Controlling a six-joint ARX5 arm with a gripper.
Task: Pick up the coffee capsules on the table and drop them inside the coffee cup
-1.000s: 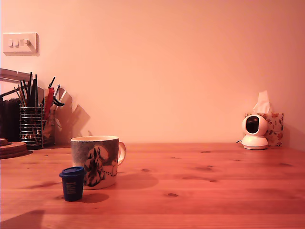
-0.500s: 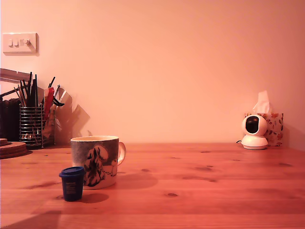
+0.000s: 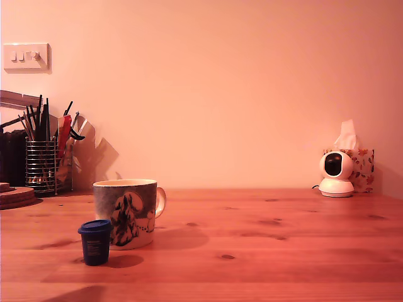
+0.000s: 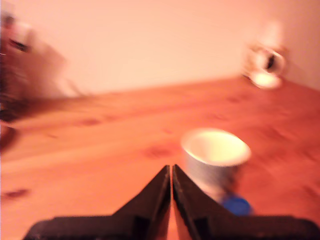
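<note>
Capsule (image 3: pixel 95 241) and mug (image 3: pixel 126 212) unmoved; tabletop shadow (image 3: pixel 74 294) has shifted.

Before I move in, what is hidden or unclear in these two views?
- Cream illustrated mug: exterior view's low angle hides its inside.
- Dark blue plastic capsule: wrist view motion-blurred, black gripper covering part.
- Gripper: outside the exterior view.
- Second capsule: visible nowhere.

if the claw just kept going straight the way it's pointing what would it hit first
Probably bare table. In the blurred wrist view the shut claw aims at open wood beside the coffee cup, with the blue coffee capsule off to the same side. Depth is unclear, so it might graze the cup's rim.
</note>
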